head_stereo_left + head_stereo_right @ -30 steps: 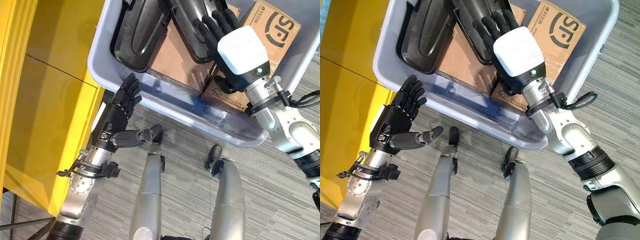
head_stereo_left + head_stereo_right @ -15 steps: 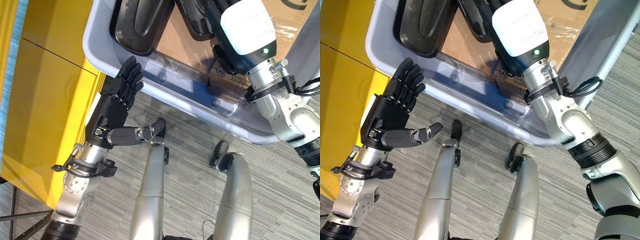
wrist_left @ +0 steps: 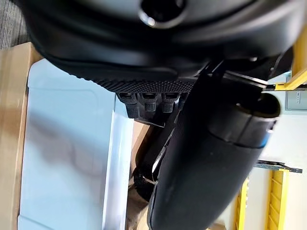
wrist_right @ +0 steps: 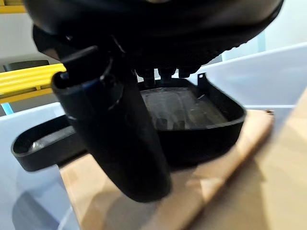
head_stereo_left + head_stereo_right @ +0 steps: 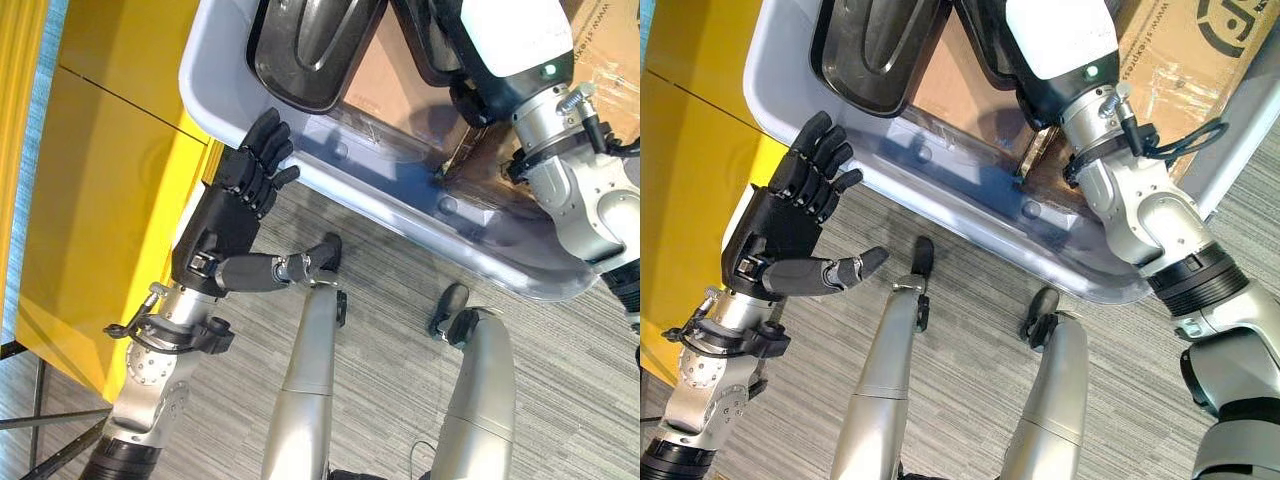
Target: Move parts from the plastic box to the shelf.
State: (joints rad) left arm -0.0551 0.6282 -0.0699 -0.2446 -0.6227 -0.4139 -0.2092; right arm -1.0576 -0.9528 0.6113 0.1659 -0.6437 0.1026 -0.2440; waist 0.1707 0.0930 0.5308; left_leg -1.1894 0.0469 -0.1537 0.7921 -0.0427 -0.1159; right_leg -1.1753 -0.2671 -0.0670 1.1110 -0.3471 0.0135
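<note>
Right hand (image 4: 115, 124) is reaching into the plastic box (image 5: 970, 215), its thumb standing out while the fingers cannot be read, just over the black tray-shaped part (image 4: 192, 115) lying ahead of it, while the left hand (image 5: 790, 220) is hovering released outside the near wall.

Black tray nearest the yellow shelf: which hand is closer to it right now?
Left. The left hand is open just outside the plastic box, its fingertips below that black tray. The right hand is inside the box, over the neighbouring tray.
</note>
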